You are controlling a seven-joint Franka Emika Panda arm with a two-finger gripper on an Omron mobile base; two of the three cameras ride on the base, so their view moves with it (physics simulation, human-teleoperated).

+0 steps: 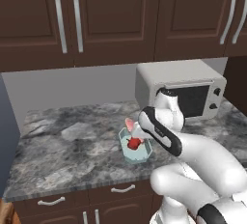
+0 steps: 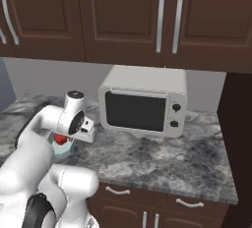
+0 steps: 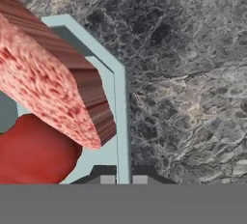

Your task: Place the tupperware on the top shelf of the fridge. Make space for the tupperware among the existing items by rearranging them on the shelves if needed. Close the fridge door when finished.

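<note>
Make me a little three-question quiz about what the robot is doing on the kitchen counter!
1. True or false: the end effector is shut on the rim of the small pale teal see-through tupperware.
2. The round food piece in the tub is: A) green, B) red, C) blue?
3. Fill in: the tub sits on the grey marbled ____, left of the white microwave.

Key: 1 true; 2 B; 3 counter.

White microwave point(image 2: 142, 108) on marble counter point(image 1: 72, 146) (dark cabinets point(image 1: 96, 20) above).
</note>
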